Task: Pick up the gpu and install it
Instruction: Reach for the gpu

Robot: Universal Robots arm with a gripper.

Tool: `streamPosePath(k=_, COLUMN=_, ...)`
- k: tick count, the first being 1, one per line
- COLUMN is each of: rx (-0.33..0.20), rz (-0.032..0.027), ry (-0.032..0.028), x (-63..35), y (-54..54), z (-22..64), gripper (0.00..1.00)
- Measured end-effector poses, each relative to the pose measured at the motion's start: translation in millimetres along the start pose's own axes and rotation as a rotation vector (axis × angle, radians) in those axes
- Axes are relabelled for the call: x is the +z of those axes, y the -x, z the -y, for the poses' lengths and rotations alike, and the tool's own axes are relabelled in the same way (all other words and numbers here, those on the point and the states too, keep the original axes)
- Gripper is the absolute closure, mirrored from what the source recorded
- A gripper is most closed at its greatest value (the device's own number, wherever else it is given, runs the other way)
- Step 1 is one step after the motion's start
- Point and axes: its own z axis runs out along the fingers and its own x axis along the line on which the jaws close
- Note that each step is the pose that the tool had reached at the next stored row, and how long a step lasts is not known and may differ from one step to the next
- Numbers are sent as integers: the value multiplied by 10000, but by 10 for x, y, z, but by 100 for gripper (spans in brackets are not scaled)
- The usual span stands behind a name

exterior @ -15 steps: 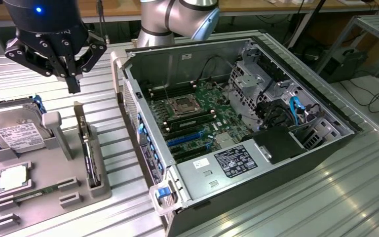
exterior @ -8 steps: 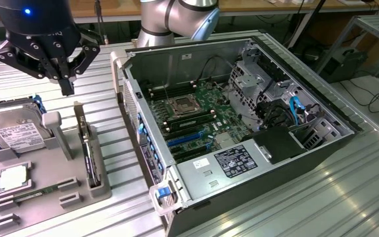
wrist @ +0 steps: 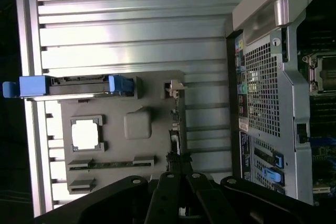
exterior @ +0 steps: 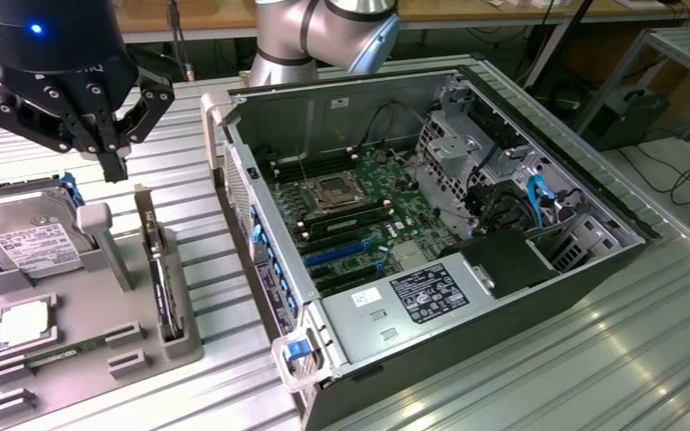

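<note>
Gpu (exterior: 157,265) status: not picked up, not installed. Notes run big to small.

The slatted metal table (exterior: 632,341) carries everything. The computer case (exterior: 333,117) lies on its side across the middle of the table with the side panel off and the interior open upward. The motherboard (exterior: 363,193) is exposed. Its blue expansion slots (exterior: 339,256) look bare, with no card seated in them as far as I can make out.

The grey holder tray (exterior: 82,346) sits toward the table's edge at the exterior view's left, just beside the case. The hard drive (exterior: 33,238) leans in the tray at the edge away from the case.

My gripper (exterior: 114,164) hovers above the tray. My fingers (wrist: 167,198) are clenched together on nothing. In the wrist view the tips line up with the card's thin top edge, but they are above it and not touching.

The gpu stands upright on its long edge in a slot along the tray's edge nearest the case. A small silver piece, likely its bracket, shows at the end toward the hard drive.

Judgement: progress is nil. The card is in its holder and the slots are unfilled, so both the pick and the install are left.
</note>
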Motion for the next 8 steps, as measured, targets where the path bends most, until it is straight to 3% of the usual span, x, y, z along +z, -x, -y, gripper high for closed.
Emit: streamPosePath(k=8, rx=-60, rz=-2, ry=5, x=0, y=0, z=8, gripper=89)
